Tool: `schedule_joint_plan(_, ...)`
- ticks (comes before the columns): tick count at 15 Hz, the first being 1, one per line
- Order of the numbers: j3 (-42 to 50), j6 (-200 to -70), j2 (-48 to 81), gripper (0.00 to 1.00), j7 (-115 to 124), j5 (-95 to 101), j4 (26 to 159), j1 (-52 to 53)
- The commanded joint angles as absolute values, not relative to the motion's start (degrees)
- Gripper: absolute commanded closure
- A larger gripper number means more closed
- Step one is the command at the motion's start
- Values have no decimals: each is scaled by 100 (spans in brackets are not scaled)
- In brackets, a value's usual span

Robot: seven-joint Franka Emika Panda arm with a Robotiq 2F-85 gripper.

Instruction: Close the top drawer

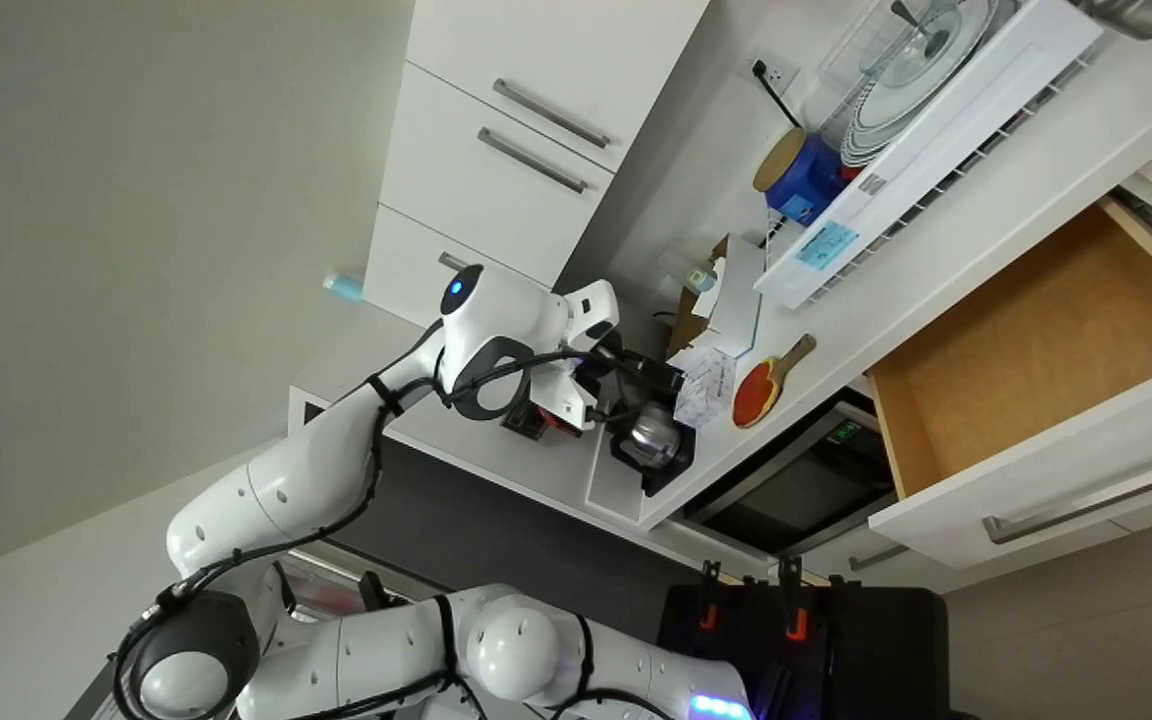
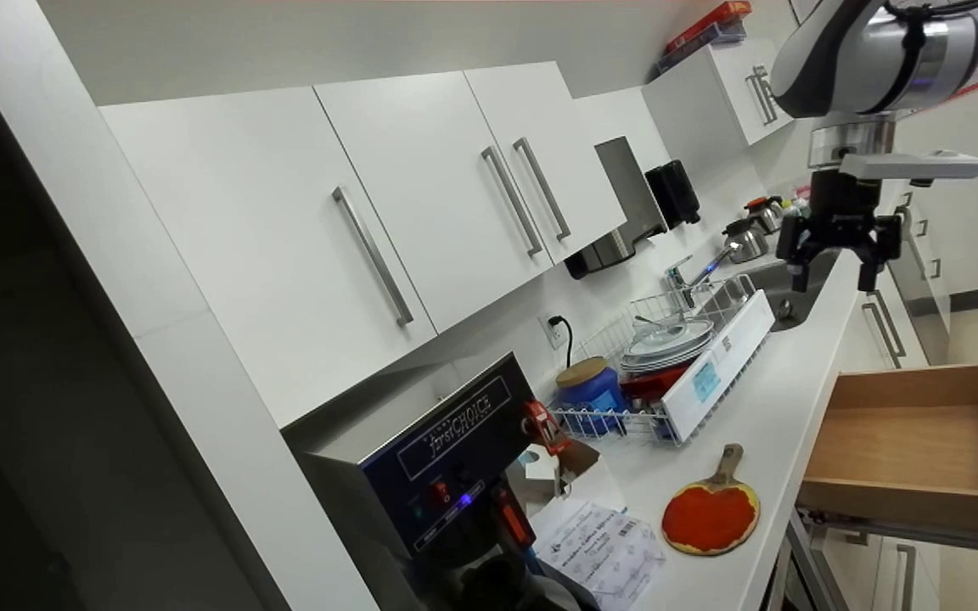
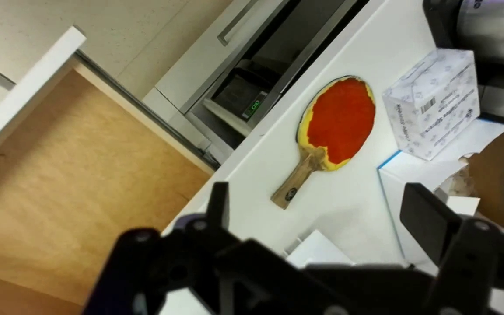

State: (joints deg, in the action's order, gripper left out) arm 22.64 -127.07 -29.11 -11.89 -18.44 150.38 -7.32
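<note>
The dark navy machine panel [image 2: 455, 454] reads "first CHOICE"; in the wrist view, the white patterned cardboard box [image 3: 435, 103] reads "Coffee Stirrers". The pale blue label [image 2: 706, 381] is too small to read. The wide, white-fronted drawer [image 1: 1046, 355] with a tan wooden bottom stands open below the white countertop [image 3: 344, 192], its front panel [image 1: 1076, 465] facing away, long axis parallel to the countertop's edge. The black two-fingered gripper [image 2: 834, 277] hangs apart from the drawer, fingers [image 3: 429, 221] spread wide.
</note>
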Motion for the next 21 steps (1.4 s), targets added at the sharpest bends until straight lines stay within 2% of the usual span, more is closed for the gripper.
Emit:
schedule_joint_plan(1, 2696, -13113, -2482, 0, -1726, -2028, 15201, -1126)
schedule_joint_plan(10, 2786, -13135, -2176, 0, -1737, -1934, 15243, -1406)
schedule_joint_plan(12, 3013, -13016, -1870, 0, -1752, -2383, 14847, -1314)
schedule_joint_plan(19, 4434, -12073, 244, 0, -2235, -4562, 13268, -1320)
schedule_joint_plan(21, 4268, -11492, 921, 0, -2320, -5176, 12978, -1867)
